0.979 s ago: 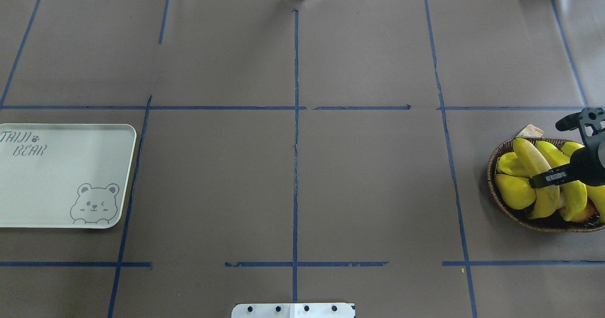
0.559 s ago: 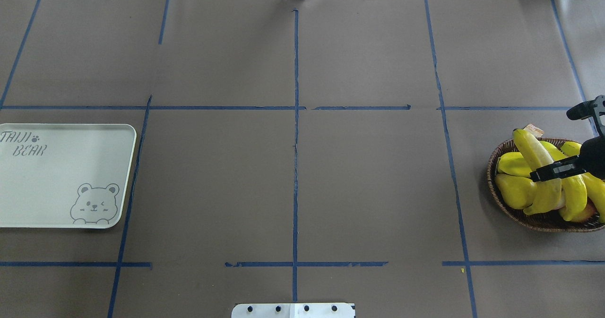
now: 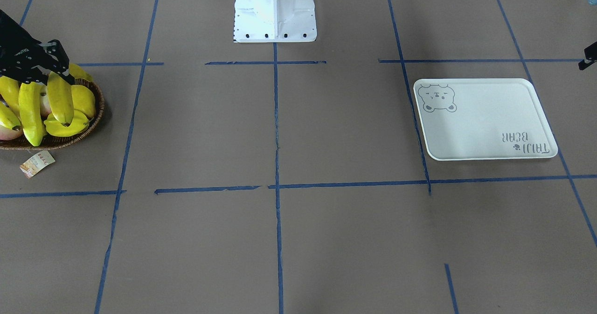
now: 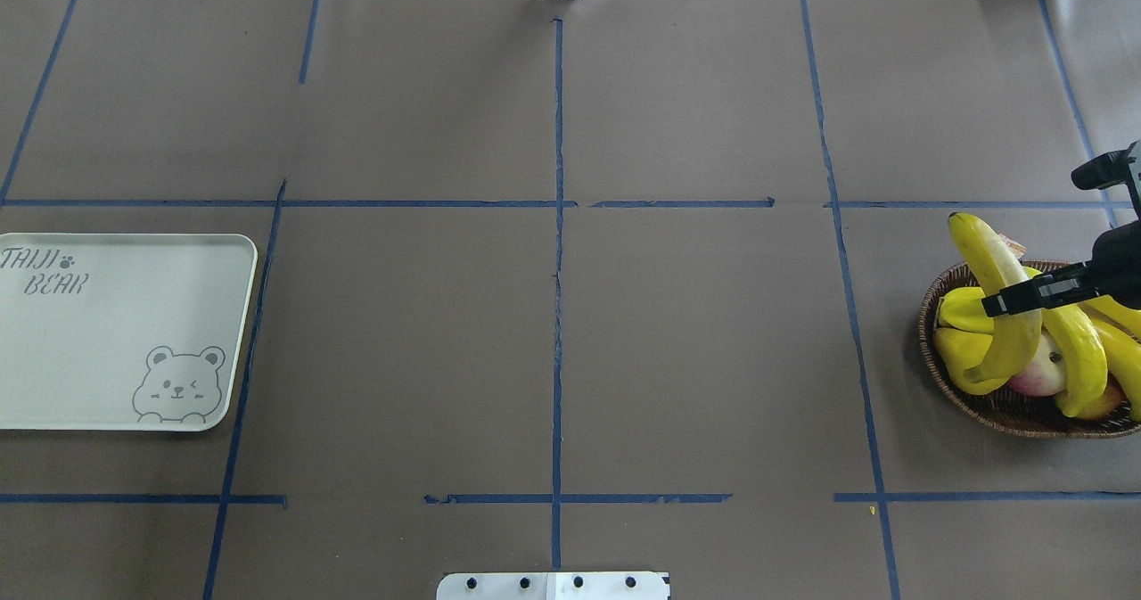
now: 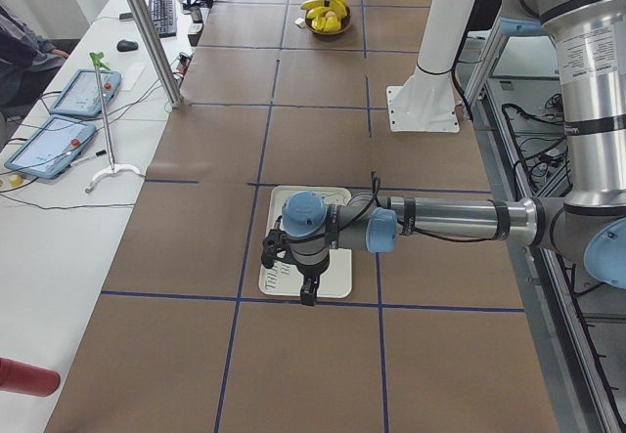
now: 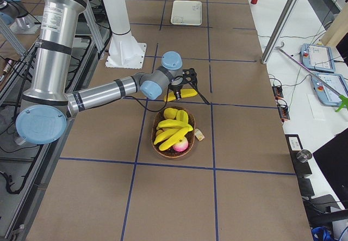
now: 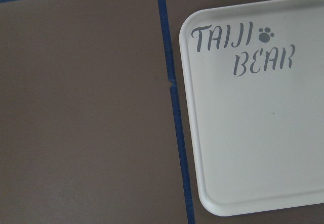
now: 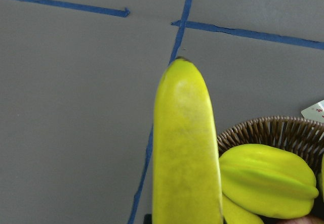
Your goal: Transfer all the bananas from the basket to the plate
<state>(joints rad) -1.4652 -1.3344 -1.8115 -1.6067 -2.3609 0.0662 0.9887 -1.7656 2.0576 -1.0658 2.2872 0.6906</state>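
Note:
My right gripper (image 4: 1009,300) is shut on a banana (image 4: 983,257) and holds it tilted above the left side of the basket (image 4: 1016,422). The held banana fills the right wrist view (image 8: 185,148), its tip out past the basket rim (image 8: 268,128). More bananas (image 4: 1080,350) lie in the basket. The white bear plate (image 4: 107,359) is bare at the far left. My left gripper (image 5: 293,267) hovers over the plate's edge (image 5: 337,281); I cannot tell whether it is open or shut. The left wrist view shows part of the plate (image 7: 263,133) and the taped table.
The basket also holds yellow starfruit (image 4: 961,350) and a pink fruit (image 4: 1038,373). A paper tag (image 3: 37,162) lies beside the basket. The robot's white base (image 3: 275,10) stands at the table's near middle. Blue tape lines cross the brown table.
My right gripper has lifted the banana up out of the basket and away from the robot. The pink fruit beneath it now shows. The plate has not moved.

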